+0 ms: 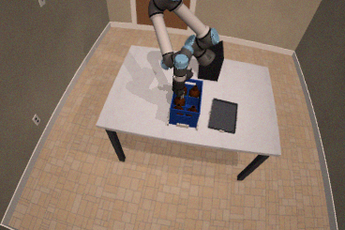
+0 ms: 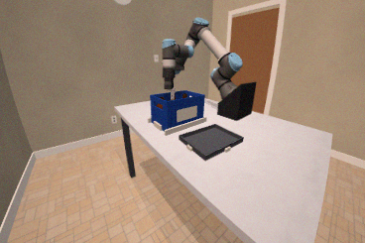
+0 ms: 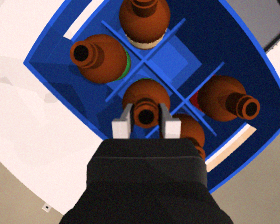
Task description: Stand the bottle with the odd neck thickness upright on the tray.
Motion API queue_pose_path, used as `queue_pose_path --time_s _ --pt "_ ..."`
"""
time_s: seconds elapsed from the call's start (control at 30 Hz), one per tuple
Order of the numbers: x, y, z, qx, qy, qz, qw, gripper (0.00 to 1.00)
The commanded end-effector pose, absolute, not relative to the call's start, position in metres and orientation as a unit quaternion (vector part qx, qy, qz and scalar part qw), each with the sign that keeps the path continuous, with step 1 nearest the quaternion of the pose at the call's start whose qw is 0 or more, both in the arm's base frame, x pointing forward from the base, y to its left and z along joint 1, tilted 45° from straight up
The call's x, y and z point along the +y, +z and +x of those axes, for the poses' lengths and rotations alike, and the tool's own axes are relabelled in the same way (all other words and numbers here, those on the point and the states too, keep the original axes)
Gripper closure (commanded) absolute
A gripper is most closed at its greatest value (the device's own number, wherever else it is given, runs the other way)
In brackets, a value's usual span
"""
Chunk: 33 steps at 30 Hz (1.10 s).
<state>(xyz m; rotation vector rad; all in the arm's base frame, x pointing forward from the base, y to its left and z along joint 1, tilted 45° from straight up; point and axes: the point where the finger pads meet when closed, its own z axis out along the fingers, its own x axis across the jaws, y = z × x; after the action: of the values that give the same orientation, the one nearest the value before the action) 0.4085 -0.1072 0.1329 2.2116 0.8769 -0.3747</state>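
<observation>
The gripper (image 1: 182, 97) (image 2: 172, 96) (image 3: 146, 112) is about half open, its fingers closed on the neck of a brown bottle (image 1: 180, 101) (image 3: 146, 95). This bottle is held upright in the middle compartment of the crate's (image 1: 184, 120) (image 2: 165, 114) (image 3: 47, 61) row farther from the tray (image 1: 223, 115) (image 2: 210, 140) (image 3: 273, 22). The other four bottles are seen in the crate's corner compartments. Which neck differs cannot be told. Crate and tray are set side by side near one long edge of the table (image 1: 248, 84) (image 2: 278, 168) (image 3: 26, 125).
</observation>
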Motion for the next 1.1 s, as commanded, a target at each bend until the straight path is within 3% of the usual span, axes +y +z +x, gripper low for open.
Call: queue_pose_path --time_s 0.0,0.3,0.33,1.07 --pt "-0.1073 0.1311 0.407 0.34 -0.147 0.857 0.357 1.0" --pt "-0.1073 0.1311 0.407 0.34 -0.147 0.857 0.357 1.0" --pt "-0.1073 0.1311 0.407 0.34 -0.147 0.857 0.357 0.0" --pt "-0.1073 0.1311 0.407 0.34 -0.147 0.857 0.357 0.0"
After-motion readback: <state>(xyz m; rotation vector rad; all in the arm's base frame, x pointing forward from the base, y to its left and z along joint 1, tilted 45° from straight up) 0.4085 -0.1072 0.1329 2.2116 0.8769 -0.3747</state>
